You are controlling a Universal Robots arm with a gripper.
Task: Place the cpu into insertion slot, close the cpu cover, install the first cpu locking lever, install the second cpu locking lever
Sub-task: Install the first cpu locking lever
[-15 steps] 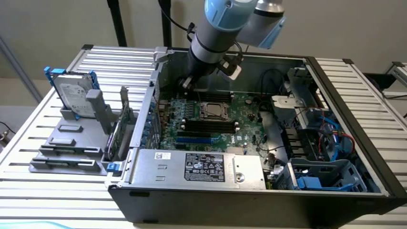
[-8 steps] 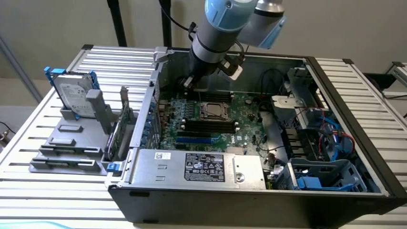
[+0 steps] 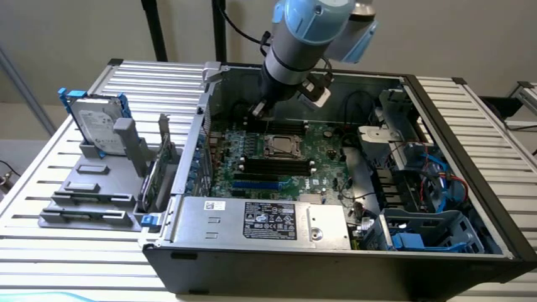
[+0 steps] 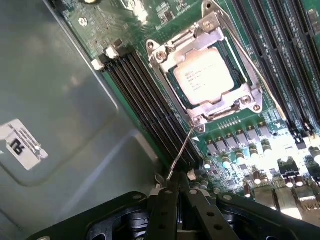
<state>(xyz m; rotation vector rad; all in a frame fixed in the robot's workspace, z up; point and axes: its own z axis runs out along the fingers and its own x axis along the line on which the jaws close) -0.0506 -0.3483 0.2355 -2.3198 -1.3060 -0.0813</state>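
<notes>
The cpu point(image 4: 205, 77) lies flat in the insertion slot point(image 4: 250, 96) on the green board, its silver top showing through the cut-out of the cpu cover point(image 4: 170, 67), which is folded down over it. A thin wire locking lever point(image 4: 181, 150) rises from the socket's corner to my gripper point(image 4: 174, 186). The black fingers are shut, with the lever's free end touching their tips; I cannot tell whether it is clamped. In the exterior view my gripper point(image 3: 258, 112) hangs inside the open computer case, just behind the cpu point(image 3: 282, 146) and towards that view's left.
Long black memory slots point(image 4: 145, 105) run along both sides of the socket. The grey case wall point(image 4: 60, 100) stands close by. A silver power supply point(image 3: 260, 220) fills the case front, a blue drive cage point(image 3: 428, 233) sits on the exterior view's right, and a hard drive point(image 3: 97, 126) stands outside.
</notes>
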